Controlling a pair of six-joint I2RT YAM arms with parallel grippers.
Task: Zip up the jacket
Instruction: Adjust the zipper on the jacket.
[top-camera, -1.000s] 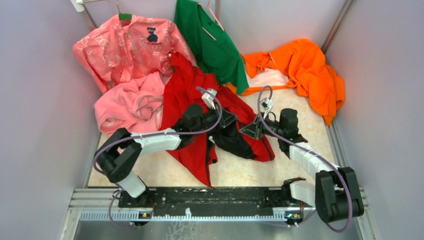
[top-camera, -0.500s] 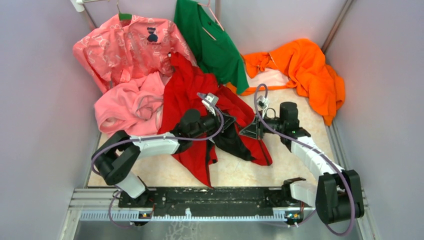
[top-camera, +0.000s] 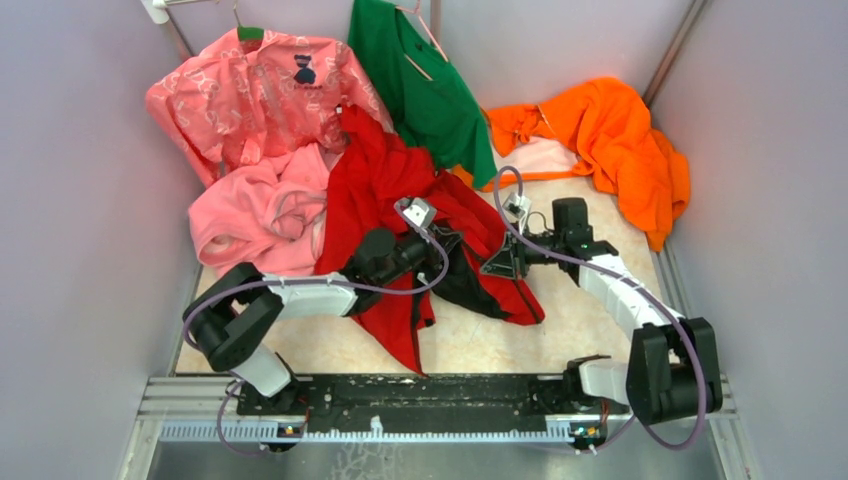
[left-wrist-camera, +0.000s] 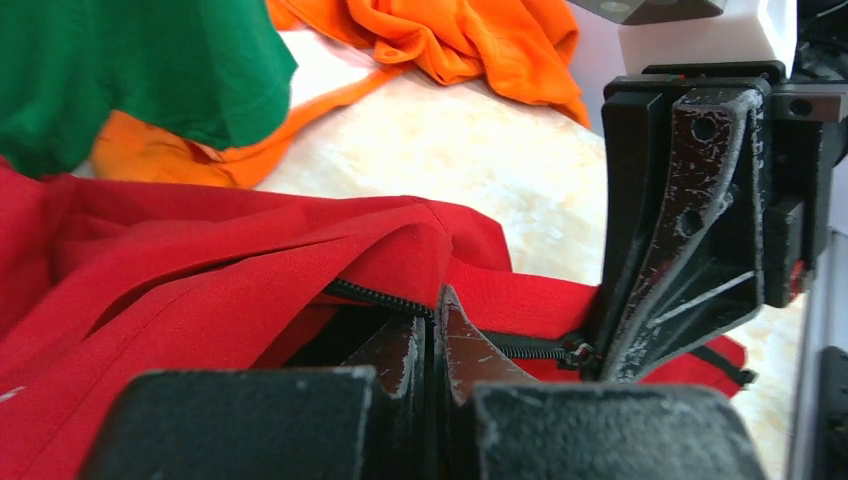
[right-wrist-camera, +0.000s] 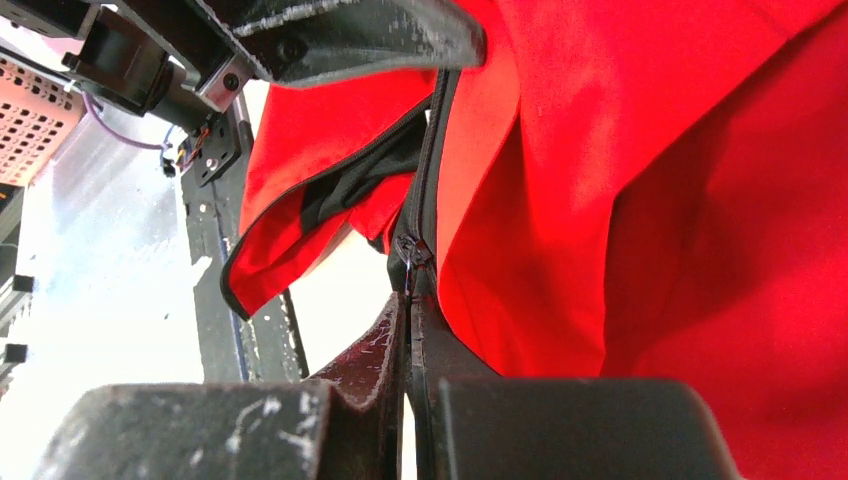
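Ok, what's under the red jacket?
Bare beige table shows around the lower hem of the jacket; its left edge seems to overlap the pink fleece. Anything else beneath is covered by the cloth.

From the top view you can't make out the zipper pull (right-wrist-camera: 411, 255), too tiny, and the left pincer (top-camera: 453, 242) and right pincer (top-camera: 488, 267) cover that bit of the jacket (top-camera: 375, 190). On the left wrist view the zipper (left-wrist-camera: 375, 297) disappears behind the right pincer, and the jacket runs off the left edge.
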